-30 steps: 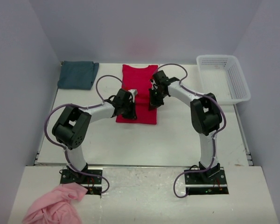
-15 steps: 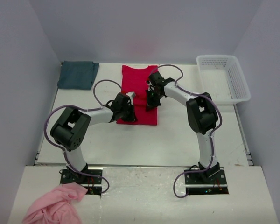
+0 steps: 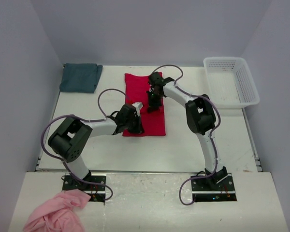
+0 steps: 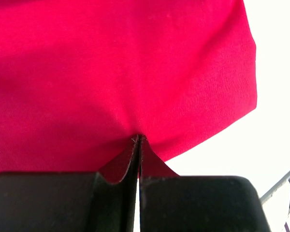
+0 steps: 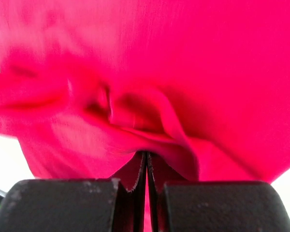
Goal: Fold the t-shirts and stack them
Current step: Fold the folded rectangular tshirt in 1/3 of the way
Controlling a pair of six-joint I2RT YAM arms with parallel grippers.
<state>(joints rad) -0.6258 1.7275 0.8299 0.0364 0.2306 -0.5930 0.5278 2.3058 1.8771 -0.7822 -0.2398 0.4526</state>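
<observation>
Now: both grippers pinch red shirt, fold under way

- Red shirt point(image 3: 153, 121) lies mid-table, already narrowed to a strip. Long axis runs from the near edge toward the back wall, tilted slightly left at the far end.
- Left gripper point(image 3: 134, 126): clenched on a small peak of red cloth at the strip's near-left part. In the wrist view the jaws meet with fabric caught between them. Cloth spreads ahead and to one side, with bare table point(image 3: 183, 140) past the shirt's edge.
- Right gripper point(image 3: 152, 101): clenched too, on bunched red cloth farther up the strip, about mid-length. Its wrist view is blurred, but the pinch itself reads clearly.
- Key relation: the left grip sits at the near end, the right one beyond it, and the free length lies farther from the bases. Likely next move, judged only: carry the held cloth along that axis to shorten the strip.
- Risk: the pinches are thin, so an uneven pull could skew the fold.
- Teal shirt point(image 3: 80, 77) lies folded at the far-left corner, well apart and nearer the left arm. Stacking not yet done.
- Basket point(image 3: 231, 60) far right. Pink cloth point(image 3: 58, 212) by the left base.
</observation>
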